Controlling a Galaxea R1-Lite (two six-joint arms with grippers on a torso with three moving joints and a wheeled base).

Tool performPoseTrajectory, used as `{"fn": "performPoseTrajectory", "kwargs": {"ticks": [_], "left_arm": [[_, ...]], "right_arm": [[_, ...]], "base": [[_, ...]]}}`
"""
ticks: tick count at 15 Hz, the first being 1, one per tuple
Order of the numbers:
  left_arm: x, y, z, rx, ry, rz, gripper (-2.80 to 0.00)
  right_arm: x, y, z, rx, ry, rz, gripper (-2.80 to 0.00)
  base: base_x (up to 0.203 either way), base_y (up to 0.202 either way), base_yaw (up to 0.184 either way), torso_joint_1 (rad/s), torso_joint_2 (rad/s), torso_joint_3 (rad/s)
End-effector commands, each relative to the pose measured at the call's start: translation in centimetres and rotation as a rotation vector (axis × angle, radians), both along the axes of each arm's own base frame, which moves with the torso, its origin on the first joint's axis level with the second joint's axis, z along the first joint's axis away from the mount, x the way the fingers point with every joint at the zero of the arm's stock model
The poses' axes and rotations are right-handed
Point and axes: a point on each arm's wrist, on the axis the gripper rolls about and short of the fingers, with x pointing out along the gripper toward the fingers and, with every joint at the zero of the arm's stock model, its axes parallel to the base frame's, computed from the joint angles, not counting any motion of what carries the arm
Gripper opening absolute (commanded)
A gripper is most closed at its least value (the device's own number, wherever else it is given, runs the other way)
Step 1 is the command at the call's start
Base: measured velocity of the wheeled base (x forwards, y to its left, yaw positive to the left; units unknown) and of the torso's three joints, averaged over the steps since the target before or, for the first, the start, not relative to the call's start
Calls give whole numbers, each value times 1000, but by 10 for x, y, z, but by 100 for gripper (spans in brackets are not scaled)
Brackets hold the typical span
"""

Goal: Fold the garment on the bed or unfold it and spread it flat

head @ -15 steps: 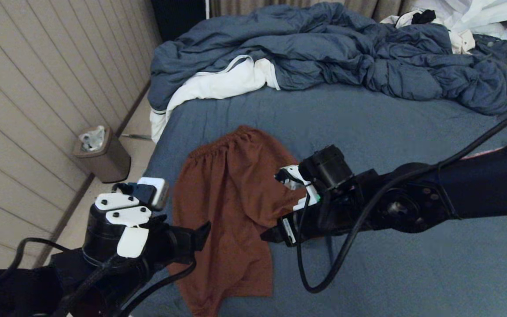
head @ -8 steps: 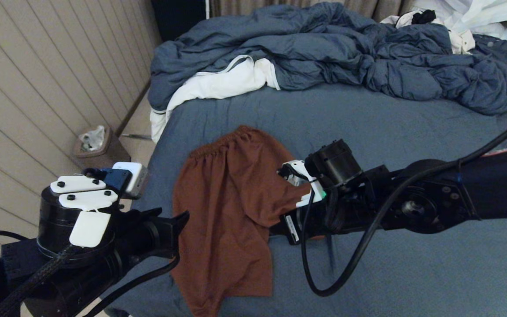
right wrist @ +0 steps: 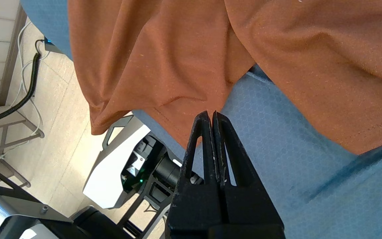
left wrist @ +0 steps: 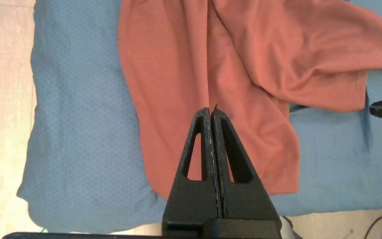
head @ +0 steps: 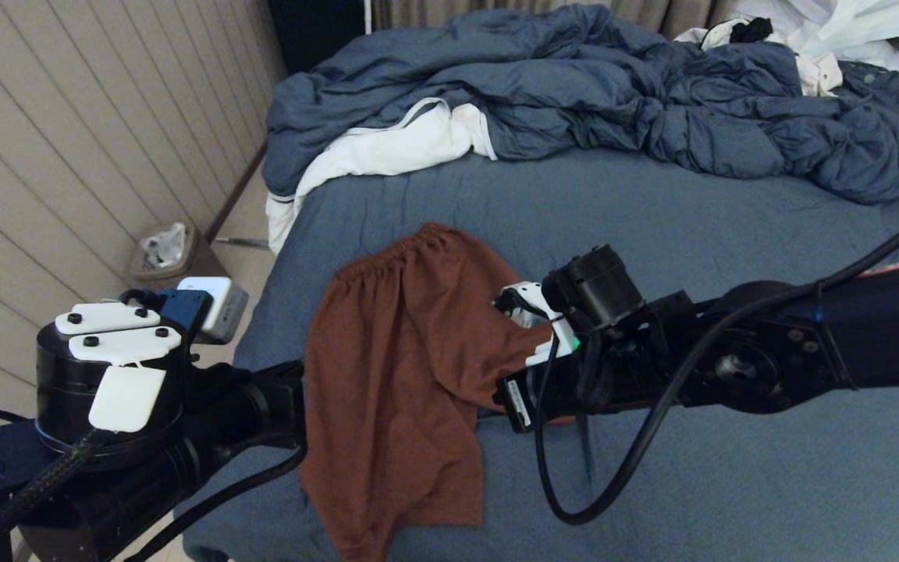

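The left gripper [left wrist: 210, 111] has its jaws pressed together on nothing, above the near-left edge of the large bed with the dark blue-grey fitted sheet [head: 691, 234], and over the past second its arm has drawn back toward the robot and off to the left. The right gripper [right wrist: 210, 116], likewise closed with nothing between its jaws, hovers just off the hem of the rust-brown soft shorts with a gathered waistband [head: 403, 367] and has barely shifted. The shorts lie where they were near the bed's left edge, the legs splayed apart, the lower hem hanging off the near edge. With the cloth released, the fold seems not yet made, and a fresh grasp is probably needed.
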Motion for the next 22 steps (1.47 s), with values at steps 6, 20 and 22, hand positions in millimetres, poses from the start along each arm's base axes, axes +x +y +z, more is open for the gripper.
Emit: {"fn": "performPoseTrajectory", "kwargs": {"ticks": [6,20,22], "left_arm": [[-14,45,31,-60,-77,127,-280],[-192,160,8,-59,-41,542,-280],[-205,159,-3,-65,-54,653,-280]], "right_arm": [[-11,-13,27,48,-60,-15,-280],[-183,-173,37,12,-392,-679,-280],[-209,-194,26,-6,-478,-868,-280]], "base": [[0,0,0,0,0,0],[0,0,0,0,0,0],[0,0,0,0,0,0]]}}
